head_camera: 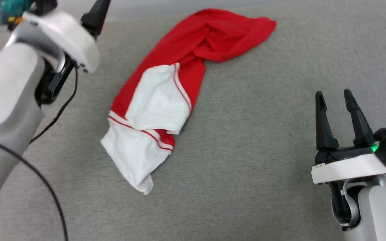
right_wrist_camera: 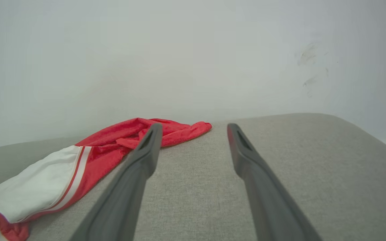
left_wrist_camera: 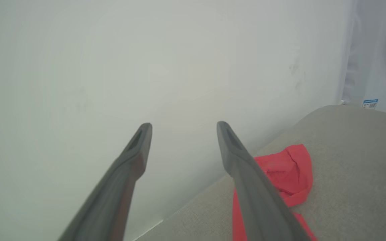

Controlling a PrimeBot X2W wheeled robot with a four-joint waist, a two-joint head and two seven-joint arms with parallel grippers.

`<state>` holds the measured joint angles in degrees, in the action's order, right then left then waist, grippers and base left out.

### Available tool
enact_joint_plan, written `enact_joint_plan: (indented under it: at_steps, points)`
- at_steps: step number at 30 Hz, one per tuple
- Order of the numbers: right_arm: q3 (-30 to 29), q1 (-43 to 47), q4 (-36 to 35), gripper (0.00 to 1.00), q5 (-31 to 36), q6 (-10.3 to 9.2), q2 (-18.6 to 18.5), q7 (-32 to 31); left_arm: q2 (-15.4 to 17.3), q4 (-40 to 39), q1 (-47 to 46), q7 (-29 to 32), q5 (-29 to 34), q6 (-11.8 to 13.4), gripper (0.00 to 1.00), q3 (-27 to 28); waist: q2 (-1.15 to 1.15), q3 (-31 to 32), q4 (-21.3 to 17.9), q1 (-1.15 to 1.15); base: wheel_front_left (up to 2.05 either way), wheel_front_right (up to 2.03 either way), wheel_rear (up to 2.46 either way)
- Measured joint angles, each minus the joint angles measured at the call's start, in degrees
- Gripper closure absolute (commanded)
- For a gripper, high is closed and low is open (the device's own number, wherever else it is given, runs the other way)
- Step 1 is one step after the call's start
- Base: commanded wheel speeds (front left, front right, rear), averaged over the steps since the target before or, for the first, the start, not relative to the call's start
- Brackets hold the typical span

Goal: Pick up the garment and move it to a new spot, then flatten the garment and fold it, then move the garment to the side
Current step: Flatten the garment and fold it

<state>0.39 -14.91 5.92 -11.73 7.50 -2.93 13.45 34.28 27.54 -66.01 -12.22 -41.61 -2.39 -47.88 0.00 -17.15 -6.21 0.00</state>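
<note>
Two spread grippers flank our work: left gripper (left_wrist_camera: 183, 125) raised by the wall (left_wrist_camera: 79, 67), right gripper (head_camera: 333, 93) low over the grey cushion (head_camera: 263, 150). Our red jersey T-shirt (head_camera: 159, 100) lies crumpled between them.

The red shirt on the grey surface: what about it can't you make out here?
- Head view: the garment lies bunched, its folds hiding any front print and the neckline.
- Left wrist view: a finger of the left gripper covers part of it; the bottom edge cuts the rest.
- Right wrist view: the left edge cuts its white end.
</note>
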Motion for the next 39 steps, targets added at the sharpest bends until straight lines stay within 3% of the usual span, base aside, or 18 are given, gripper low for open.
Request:
enact_joint_plan:
  at_steps: [11,15,19,23,31,34,39]
  points:
    - [-1.9,5.7,-4.2,0.00,1.4,0.00,0.0,-4.5,6.2,-15.8,27.5,-2.7,-5.2,14.0,0.00,8.0,0.00,7.4,6.6,0.00,0.00,0.00,0.00]
    - [-2.0,6.8,-5.5,0.00,1.4,0.00,0.0,-5.5,5.5,-24.3,39.5,-2.8,-5.4,18.3,0.00,13.8,0.00,9.2,8.0,-0.01,0.00,0.00,0.00]
    - [-1.8,7.5,-6.4,0.00,1.2,0.00,0.0,-6.1,2.2,-29.9,50.2,-2.8,-3.3,20.6,0.00,18.2,0.00,10.1,8.6,-0.01,0.00,0.00,0.00]
    - [-1.5,8.4,-6.7,0.00,0.7,0.00,0.0,-6.2,-2.5,-31.9,57.7,-2.8,-0.3,19.7,0.00,18.7,0.00,10.1,8.7,-0.01,0.00,0.00,0.00]
    - [-1.0,8.5,-7.3,0.00,0.6,0.00,0.0,-6.4,-2.2,-32.4,57.5,-1.4,0.6,17.9,0.00,19.1,0.00,8.9,8.0,-0.01,0.00,0.00,0.00]
    - [-1.1,8.4,-7.4,0.00,0.6,0.00,0.0,-6.4,-1.9,-32.6,56.1,2.7,0.4,16.8,0.00,17.1,0.00,7.9,7.6,-0.01,0.00,0.00,0.00]
    - [-1.2,8.1,-7.7,0.00,1.0,0.00,0.0,-6.4,-1.5,-32.3,52.4,15.6,-1.7,15.4,0.00,12.4,0.00,5.9,6.8,-0.01,0.00,0.00,0.00]
